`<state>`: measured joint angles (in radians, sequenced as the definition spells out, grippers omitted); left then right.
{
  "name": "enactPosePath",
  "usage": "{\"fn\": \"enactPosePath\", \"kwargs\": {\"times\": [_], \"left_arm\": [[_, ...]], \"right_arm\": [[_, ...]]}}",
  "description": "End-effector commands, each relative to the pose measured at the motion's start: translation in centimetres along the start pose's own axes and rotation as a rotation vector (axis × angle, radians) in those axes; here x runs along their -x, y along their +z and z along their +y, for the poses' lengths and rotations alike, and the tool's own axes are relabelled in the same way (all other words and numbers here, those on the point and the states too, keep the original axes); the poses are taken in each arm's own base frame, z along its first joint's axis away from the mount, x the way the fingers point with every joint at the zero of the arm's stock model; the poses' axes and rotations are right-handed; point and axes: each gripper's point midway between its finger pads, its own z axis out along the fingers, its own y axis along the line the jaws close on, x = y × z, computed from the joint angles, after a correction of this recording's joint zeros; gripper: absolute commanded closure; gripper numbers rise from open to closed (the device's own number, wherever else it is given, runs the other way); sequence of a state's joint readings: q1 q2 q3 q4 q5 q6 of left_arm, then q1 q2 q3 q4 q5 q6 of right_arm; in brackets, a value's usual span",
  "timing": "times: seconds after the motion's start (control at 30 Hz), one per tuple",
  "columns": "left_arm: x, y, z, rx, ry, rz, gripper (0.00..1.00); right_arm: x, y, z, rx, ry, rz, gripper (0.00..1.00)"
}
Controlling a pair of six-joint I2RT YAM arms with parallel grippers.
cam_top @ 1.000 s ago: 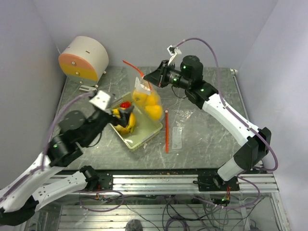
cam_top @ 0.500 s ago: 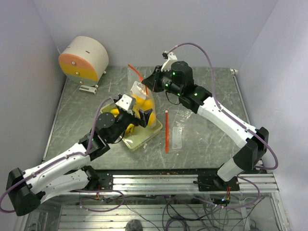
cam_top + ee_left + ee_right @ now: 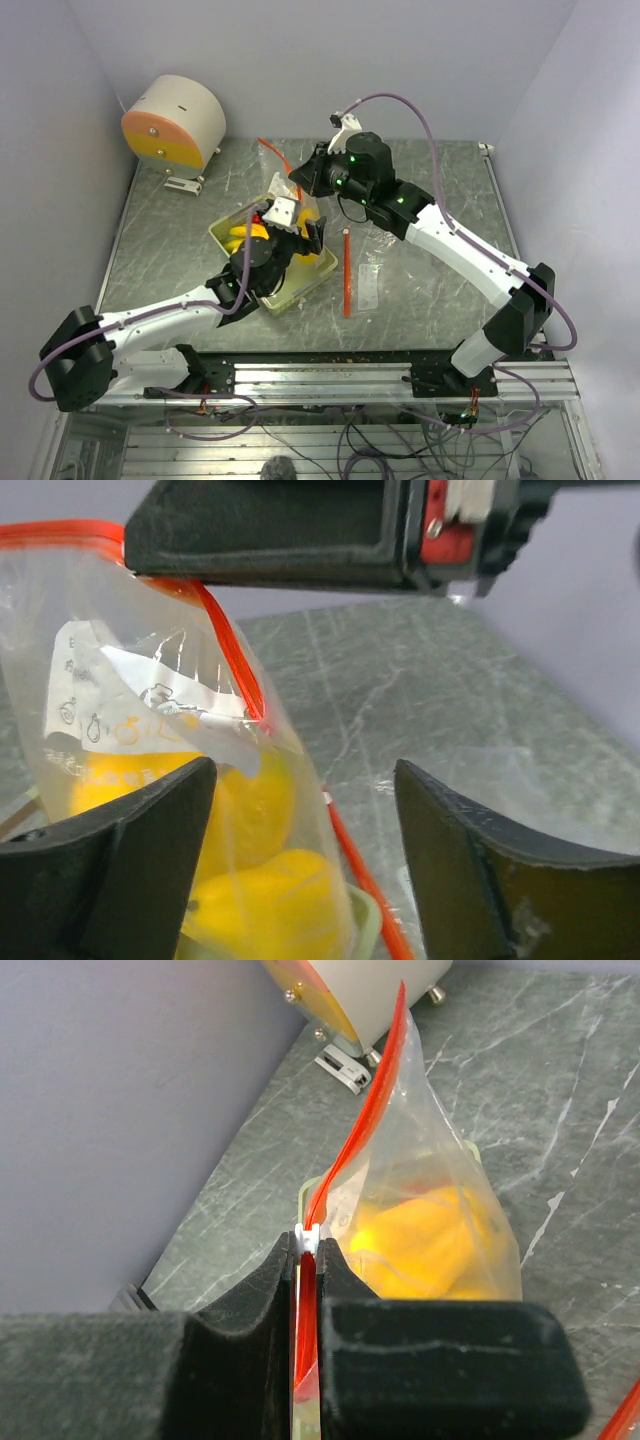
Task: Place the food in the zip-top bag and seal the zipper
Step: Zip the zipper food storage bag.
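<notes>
Several yellow fruits (image 3: 425,1240) are sitting inside the zip-top bag (image 3: 440,1125). The bag is hanging over the far-right corner of the pale green tray (image 3: 283,303), left of the table's (image 3: 430,180) centre. Another yellow piece (image 3: 240,238) looks to be lying in the tray's left half.

Right end effector (image 3: 308,1260) is pinching the zipper (image 3: 350,1150), pads pressed together on the red-orange strip. The rest of the strip is running up and away from it, unsupported.

Left end effector (image 3: 305,850) is spread wide, hovering just beside the bag's lower body. Can't tell if it's touching the film.

Handling, my read:
- Film is thin, floppy and slick, so it's going to crumple or slip under a pinch.
- The fruit is making the bag bottom-heavy, and it's likely swinging off that single grip.
- The fruits are glossy and rigid, so they're prone to rolling inside.
- The zipper is the stiffest part, so I'm suggesting the second hold goes on the strip's free end, not the film. Then it's pulling taut before sealing.

Risk: the mouth is twisting if only one end is being held.
</notes>
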<state>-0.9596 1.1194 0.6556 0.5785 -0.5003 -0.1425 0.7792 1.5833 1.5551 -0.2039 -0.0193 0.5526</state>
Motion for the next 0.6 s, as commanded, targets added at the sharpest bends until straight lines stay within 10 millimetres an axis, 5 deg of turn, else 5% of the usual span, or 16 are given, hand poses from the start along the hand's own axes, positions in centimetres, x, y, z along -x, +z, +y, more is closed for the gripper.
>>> {"fn": "enactPosePath", "kwargs": {"times": [0.0, 0.07, 0.1, 0.57], "left_arm": [[-0.3, 0.9, 0.4, 0.065, 0.010, -0.032, 0.36], [-1.0, 1.0, 0.6, 0.081, 0.015, -0.017, 0.84], [-1.2, 1.0, 0.9, 0.093, 0.010, -0.014, 0.92], [-3.8, -2.6, 4.7, 0.175, 0.094, 0.009, 0.93]], "right_arm": [[2.0, -1.3, 1.3, 0.018, 0.006, -0.051, 1.00], [2.3, -1.7, 1.5, 0.021, 0.004, -0.057, 1.00], [2.4, -1.8, 1.5, 0.016, 0.003, -0.059, 1.00], [6.2, -3.8, 1.6, 0.039, -0.038, -0.069, 1.00]]}}
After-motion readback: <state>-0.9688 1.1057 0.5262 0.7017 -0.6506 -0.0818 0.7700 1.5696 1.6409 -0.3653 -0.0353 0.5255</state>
